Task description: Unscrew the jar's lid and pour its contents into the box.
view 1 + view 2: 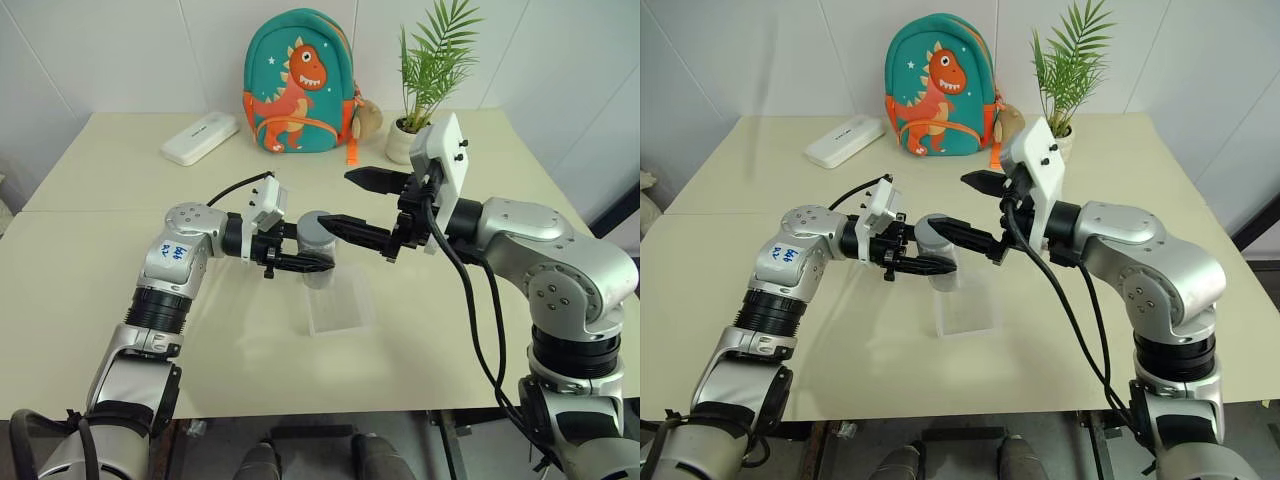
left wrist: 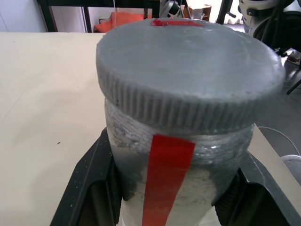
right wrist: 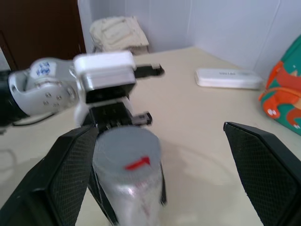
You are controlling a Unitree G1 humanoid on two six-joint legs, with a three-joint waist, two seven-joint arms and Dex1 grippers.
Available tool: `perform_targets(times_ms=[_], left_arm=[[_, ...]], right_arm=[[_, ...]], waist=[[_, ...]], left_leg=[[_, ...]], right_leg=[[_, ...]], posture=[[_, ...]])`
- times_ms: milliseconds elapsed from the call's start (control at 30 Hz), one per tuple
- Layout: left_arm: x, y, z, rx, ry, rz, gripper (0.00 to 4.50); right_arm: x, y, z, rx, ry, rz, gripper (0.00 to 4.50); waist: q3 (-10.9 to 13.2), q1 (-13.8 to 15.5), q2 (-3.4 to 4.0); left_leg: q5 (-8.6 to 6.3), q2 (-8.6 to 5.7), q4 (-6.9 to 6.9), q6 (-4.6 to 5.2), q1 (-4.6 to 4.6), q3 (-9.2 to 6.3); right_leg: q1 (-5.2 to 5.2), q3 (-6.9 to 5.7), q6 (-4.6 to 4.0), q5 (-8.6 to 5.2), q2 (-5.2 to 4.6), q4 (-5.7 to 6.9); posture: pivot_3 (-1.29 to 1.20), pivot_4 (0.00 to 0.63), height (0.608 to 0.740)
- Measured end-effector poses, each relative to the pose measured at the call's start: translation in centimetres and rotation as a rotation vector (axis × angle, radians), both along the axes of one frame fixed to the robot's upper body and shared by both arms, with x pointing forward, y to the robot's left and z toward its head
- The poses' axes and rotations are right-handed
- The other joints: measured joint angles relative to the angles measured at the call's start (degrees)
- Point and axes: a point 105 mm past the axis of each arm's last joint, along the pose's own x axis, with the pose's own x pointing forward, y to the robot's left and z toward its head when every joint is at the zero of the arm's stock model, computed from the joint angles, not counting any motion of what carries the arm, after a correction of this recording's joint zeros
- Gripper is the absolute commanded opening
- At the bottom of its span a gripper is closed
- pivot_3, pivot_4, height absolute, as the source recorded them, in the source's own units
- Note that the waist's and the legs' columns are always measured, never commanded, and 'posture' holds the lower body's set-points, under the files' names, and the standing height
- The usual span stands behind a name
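The left gripper [image 1: 312, 262] is clamped tight on the jar [image 1: 318, 262], holding it upright above the table [image 1: 120, 250]; its two black fingers [image 2: 89, 188] press against the jar's sides just below the lid [image 2: 188, 66], as the left wrist view shows closely; the grey lid sits on the jar, with a ribbed edge and a small red mark on its top; a red strip [image 2: 165, 179] runs down the jar's clear, frosted-looking wall; whatever is inside cannot be made out. The right gripper [image 1: 362, 205] stands wide open and holds nothing — one finger reaches across right by the lid, though contact cannot be told, and the other hangs in the air well apart, toward the back of the table; in the right wrist view the jar stands beside one of its fingers [image 3: 66, 174] rather than midway between the two. The box [image 1: 338, 300] lies flat on the table directly under and just in front of the jar — a clear shallow tray, empty as far as can be seen. Farther back stand a green dinosaur backpack [image 1: 298, 85], a flat white case [image 1: 200, 137] to its left, and a potted plant [image 1: 425, 85] to its right.
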Motion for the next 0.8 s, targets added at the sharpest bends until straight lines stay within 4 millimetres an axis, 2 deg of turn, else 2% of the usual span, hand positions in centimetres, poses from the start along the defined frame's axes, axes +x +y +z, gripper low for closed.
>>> perform_targets(times_ms=[133, 233, 467, 800], left_arm=[[0.0, -0.3, 0.6, -0.002, -0.018, -0.010, 2.09], [0.0, -0.3, 0.5, -0.001, -0.016, -0.010, 2.09], [0.0, -0.3, 0.6, -0.002, -0.019, -0.006, 2.09], [0.0, -0.3, 0.6, -0.003, -0.021, -0.004, 2.09]], right_arm=[[-0.6, 2.2, -0.9, -0.027, 0.021, 0.074, 4.48], [-0.1, 3.3, -1.4, -0.064, 0.011, 0.072, 4.48], [1.3, 3.7, -2.1, -0.091, 0.008, 0.041, 4.48], [2.1, 3.7, -2.1, -0.099, -0.006, 0.018, 4.48]], waist=[[0.0, 0.0, 0.01], [0.0, 0.0, 0.01], [0.0, -0.1, 0.01], [0.0, -0.1, 0.01]], left_leg=[[0.00, 0.00, 0.00, 0.00, 0.00, 0.00], [0.00, 0.00, 0.00, 0.00, 0.00, 0.00], [0.00, 0.00, 0.00, 0.00, -0.01, -0.01], [0.00, 0.00, 0.00, 0.00, -0.01, -0.01]], right_leg=[[-0.01, 0.00, 0.00, 0.00, 0.00, 0.02], [-0.02, 0.00, 0.00, 0.00, 0.00, 0.03], [-0.03, 0.00, 0.00, 0.00, 0.01, 0.03], [-0.03, 0.00, 0.00, 0.00, 0.00, 0.04]], posture=[[0.00, 0.150, 0.740], [0.00, 0.150, 0.740], [0.00, 0.150, 0.740], [0.00, 0.150, 0.740]])
